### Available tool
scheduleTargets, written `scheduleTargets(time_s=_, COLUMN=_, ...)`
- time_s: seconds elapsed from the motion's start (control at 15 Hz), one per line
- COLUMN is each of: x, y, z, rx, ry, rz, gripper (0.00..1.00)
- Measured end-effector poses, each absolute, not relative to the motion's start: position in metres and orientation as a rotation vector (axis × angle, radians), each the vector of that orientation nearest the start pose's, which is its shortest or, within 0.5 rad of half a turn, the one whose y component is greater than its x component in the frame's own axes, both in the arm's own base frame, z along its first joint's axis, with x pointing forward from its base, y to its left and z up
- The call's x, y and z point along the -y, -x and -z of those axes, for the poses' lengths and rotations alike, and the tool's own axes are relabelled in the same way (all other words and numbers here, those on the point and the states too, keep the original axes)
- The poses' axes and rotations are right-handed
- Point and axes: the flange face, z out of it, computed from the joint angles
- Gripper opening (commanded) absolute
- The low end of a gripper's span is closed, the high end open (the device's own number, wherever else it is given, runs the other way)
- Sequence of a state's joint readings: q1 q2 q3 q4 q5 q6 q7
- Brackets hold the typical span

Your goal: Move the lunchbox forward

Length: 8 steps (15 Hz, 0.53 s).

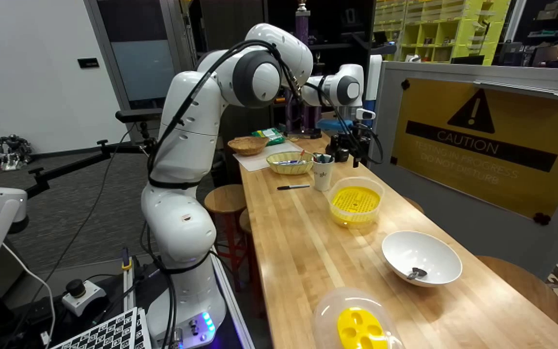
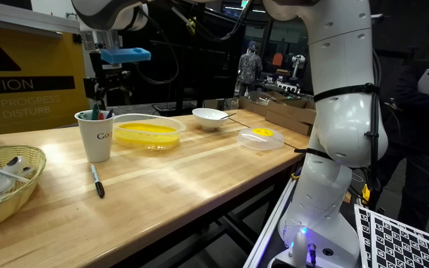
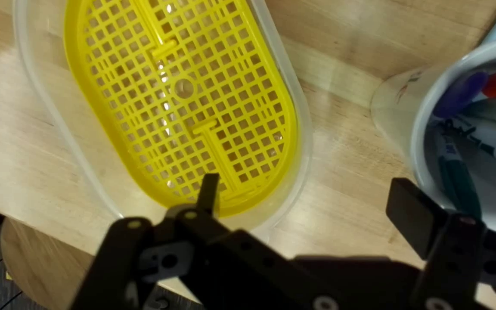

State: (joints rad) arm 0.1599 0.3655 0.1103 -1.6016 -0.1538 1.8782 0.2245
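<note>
White arm, black pincer
Smooth, rounded white shells, dimpled with small recesses, meet dark grey joint rings; black cables run along the outside under black straps, and blue lights shine on the base. In an exterior view a bright blue block juts out just below a silvery wrist collar. In the wrist view the pincer's dark links carry pale yellowish screw heads, and one finger has a flat, smooth pad.

The wrist view's edges crop the lunchbox and cup.
</note>
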Motion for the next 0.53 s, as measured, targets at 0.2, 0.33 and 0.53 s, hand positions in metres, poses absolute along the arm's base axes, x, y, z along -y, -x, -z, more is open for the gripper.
scheduleTargets(time_s=0.2, x=-0.1512, y=-0.6378, z=-0.4160, rx=0.128, ry=3.261, rz=-0.089, gripper=1.00)
scheduleTargets(time_s=0.33, x=-0.1502, y=-0.6383, z=-0.4170, rx=0.110, ry=3.260, rz=-0.087, gripper=1.00)
scheduleTargets(time_s=0.53, x=-0.1510, y=-0.6391, z=-0.4191, rx=0.079, ry=3.260, rz=-0.078, gripper=1.00)
